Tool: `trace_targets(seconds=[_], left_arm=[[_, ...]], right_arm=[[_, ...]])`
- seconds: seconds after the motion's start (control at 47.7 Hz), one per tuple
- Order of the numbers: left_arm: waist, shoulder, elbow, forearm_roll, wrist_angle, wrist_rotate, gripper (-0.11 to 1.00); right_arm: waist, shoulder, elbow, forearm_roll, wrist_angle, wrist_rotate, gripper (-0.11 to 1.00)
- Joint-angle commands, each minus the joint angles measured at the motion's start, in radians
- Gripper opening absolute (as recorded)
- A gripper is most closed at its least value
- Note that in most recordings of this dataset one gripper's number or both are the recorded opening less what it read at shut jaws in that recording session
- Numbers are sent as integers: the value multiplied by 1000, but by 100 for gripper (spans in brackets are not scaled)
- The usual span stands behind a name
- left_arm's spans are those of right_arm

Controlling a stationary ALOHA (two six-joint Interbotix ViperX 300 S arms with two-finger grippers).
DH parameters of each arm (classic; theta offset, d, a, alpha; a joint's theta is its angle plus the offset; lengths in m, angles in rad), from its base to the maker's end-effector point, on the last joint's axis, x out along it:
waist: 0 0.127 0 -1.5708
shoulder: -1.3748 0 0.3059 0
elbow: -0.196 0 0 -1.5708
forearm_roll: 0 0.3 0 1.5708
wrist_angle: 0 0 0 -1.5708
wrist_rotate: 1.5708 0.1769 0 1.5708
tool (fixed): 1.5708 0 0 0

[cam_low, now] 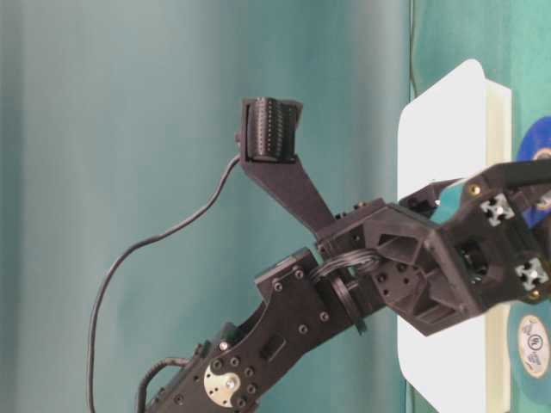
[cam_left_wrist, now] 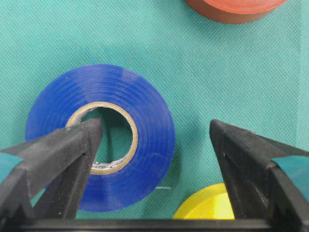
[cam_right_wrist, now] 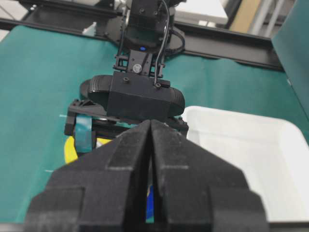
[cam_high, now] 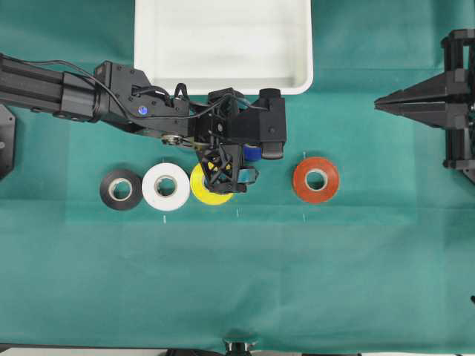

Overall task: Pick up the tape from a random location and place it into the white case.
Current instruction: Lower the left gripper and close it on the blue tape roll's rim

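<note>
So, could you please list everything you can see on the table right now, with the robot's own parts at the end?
blue tape: one, royal blue, flat on the cloth under the left hand, between the yellow and red rolls.
yellow tape: one, yellow, partly hidden by the left hand.
white tape: one, white, between the black and yellow rolls.
black tape: one, black, the leftmost roll overhead.
red tape: one, orange-red, apart on the right of the row.
white case: one, white, top centre, nothing in it.
cloth: one, teal, covers the table.
left hand: open, one finger over the blue roll's hole, the other outside its rim.
right hand: shut, holding nothing, parked at the right edge.
</note>
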State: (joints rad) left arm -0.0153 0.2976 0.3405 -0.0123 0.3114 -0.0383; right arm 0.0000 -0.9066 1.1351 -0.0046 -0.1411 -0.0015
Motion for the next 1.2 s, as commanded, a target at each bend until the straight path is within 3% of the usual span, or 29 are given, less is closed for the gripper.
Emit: trace_targets(seconds=[0.0,0.336,0.566,1.174], left_arm=[[2,-18,-9,2,-2,-3,96],[-2,-18,-14,5,21,0,85],[-2,-20,-17,6,48,3,26],[-2,-26,-21,8,48,6,25]], right_arm=[[2,5,-21,-2,-5,-2,0],[0,6,-20,-2,-5,-2,0],[0,12,-20,-2,-5,-2,0],[0,14,-20,-2,-8,-2,0]])
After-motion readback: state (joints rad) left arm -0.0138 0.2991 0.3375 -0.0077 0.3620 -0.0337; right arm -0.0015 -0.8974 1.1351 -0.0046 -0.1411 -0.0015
